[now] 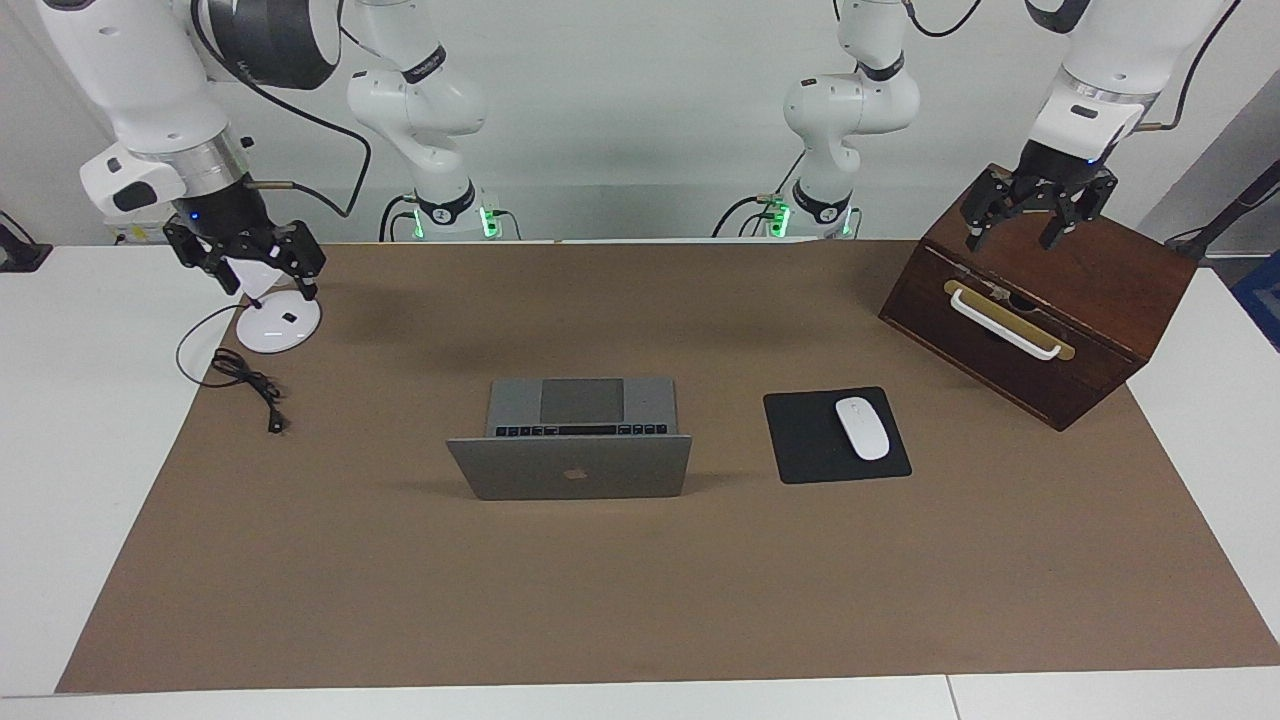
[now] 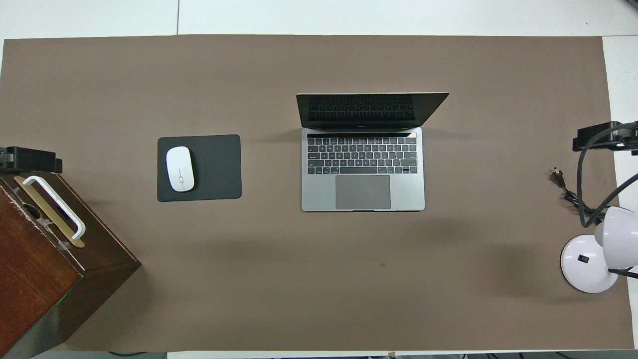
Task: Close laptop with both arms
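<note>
— Where's the laptop?

— Mid-worktop, lid up, with the mouse pad at its nine o'clock.

— The arms?

— Both raised, fingers spread, holding nothing: left gripper over the wooden box, right gripper over the lamp base.

— Advice?

— Come in over bare mat, meet the lid's top edge at both corners, and press evenly. There's plenty of room around it.

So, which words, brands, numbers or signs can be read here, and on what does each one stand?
No word or number can be read.
Apple logo, a sign without letters: on the lid of the laptop.
Key legends on the laptop's keyboard: too small to read.
Mouse, mouse pad, wooden box, lamp base: no text shows.
</note>
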`<state>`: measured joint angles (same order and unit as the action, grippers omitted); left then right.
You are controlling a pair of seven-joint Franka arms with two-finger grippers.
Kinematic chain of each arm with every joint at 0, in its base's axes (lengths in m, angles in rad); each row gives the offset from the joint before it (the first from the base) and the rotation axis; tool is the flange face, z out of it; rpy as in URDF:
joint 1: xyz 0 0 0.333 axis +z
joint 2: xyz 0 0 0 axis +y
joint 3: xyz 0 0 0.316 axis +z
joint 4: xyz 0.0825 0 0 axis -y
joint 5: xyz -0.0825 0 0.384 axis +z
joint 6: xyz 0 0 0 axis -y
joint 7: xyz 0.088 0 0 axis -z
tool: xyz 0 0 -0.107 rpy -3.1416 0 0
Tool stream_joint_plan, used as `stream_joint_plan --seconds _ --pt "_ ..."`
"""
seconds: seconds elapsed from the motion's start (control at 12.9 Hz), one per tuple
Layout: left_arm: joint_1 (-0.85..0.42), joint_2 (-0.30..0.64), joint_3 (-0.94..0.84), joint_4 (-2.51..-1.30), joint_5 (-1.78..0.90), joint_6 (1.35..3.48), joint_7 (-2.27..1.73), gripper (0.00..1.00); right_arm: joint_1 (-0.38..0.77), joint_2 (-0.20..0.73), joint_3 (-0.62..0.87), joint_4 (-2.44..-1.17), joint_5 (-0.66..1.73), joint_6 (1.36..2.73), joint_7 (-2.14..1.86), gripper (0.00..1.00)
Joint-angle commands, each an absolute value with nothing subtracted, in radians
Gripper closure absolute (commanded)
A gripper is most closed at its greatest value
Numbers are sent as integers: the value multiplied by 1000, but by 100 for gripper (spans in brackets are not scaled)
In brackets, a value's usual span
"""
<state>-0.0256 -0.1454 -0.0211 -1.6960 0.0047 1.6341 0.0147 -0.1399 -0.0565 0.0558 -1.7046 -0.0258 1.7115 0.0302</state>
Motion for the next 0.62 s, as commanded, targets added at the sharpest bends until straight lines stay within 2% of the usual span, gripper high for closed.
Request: stream_joint_plan --seconds 0.0,0.16,0.31,0.54 --pt "-43 -156 -12 -1713 -6 1654 25 0 -158 -90 64 -1735 -34 1721 -2 0" --pt "-44 -155 -14 -1710 -6 1652 32 0 -166 -72 63 -1691 -22 1746 -11 0" --pt "-75 -155 -20 -1712 -6 1654 31 0 -164 -17 64 -1591 -34 1752 -6 0" --pt "-80 -155 -20 -1712 -6 1654 20 0 -166 138 64 -1368 -44 1736 -8 0"
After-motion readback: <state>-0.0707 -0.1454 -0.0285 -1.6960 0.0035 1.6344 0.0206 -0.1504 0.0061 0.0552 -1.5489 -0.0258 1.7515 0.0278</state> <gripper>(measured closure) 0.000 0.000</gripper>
